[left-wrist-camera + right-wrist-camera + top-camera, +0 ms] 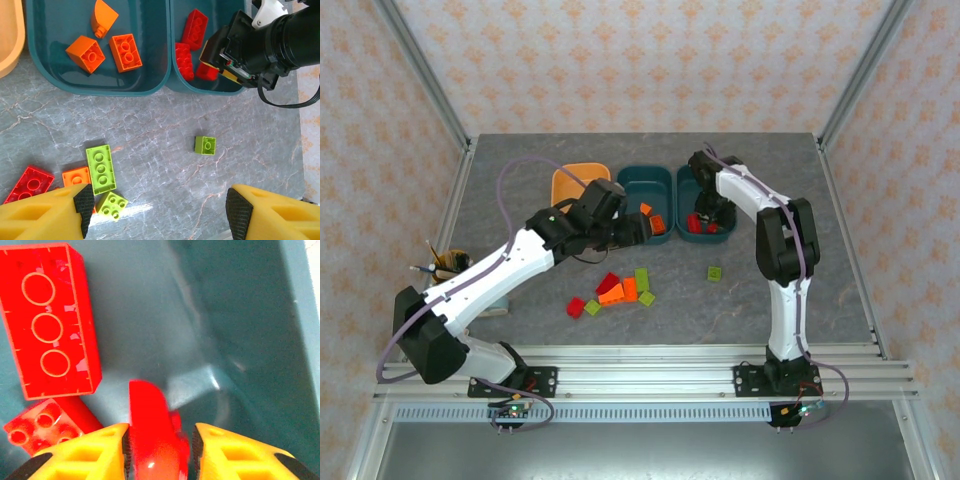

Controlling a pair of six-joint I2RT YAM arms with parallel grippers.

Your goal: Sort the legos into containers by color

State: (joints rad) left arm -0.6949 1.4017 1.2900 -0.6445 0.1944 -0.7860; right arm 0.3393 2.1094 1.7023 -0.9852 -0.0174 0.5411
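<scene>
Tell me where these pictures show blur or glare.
Right wrist: the nearest red brick is blurred, and a pale glare streak crosses the teal tub; left wrist: sharp, with a small shine on the table; top external: evenly lit.

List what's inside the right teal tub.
Red bricks, plus a red piece held by the right gripper. That gripper hides the tub's right side in the left wrist view.

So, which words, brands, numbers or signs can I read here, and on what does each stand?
None can be read.
The red brick has plain rings on its studs, no brand.
The red piece held in the right end effector bears no mark.
The lime green brick shows none either.
</scene>
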